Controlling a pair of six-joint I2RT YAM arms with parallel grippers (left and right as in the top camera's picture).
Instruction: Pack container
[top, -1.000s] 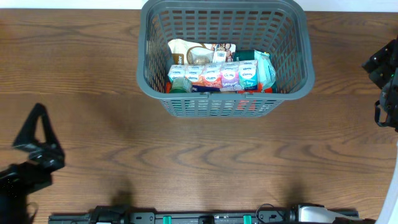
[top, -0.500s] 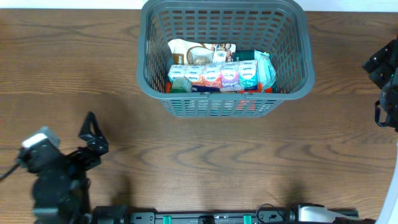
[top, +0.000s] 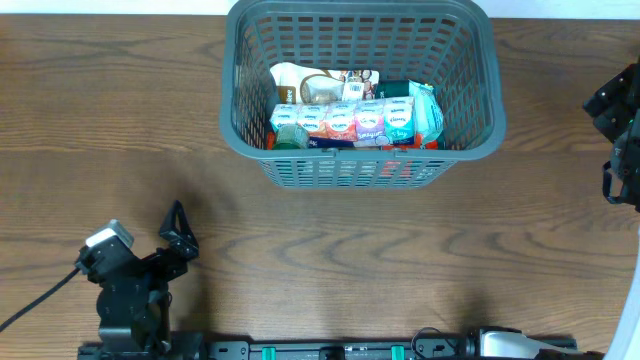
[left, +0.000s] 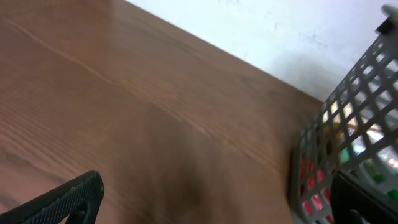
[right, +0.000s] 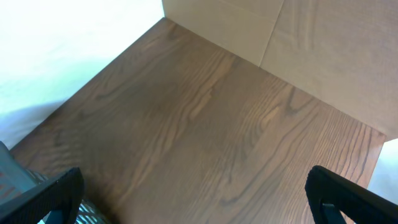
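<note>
The dark grey slotted container (top: 360, 160) stands at the back middle of the wooden table. Inside lie a row of small tissue packs (top: 345, 122), a teal packet (top: 425, 108) and a beige packet (top: 300, 82). My left gripper (top: 177, 233) is open and empty near the front left, well short of the container. In the left wrist view its jaws (left: 214, 193) are spread over bare wood, with the container's corner (left: 348, 137) at the right. My right gripper (top: 615, 100) is at the right edge, open and empty (right: 196, 186), to the right of the container (right: 11, 174).
A white wall (left: 280, 31) runs behind the table's far edge. A pale board (right: 323, 50) stands beside the table's right end. A black rail (top: 330, 350) lies along the front edge.
My left arm has swung to the right along the front of the table and turned toward the container. The right arm and the container have not moved.
</note>
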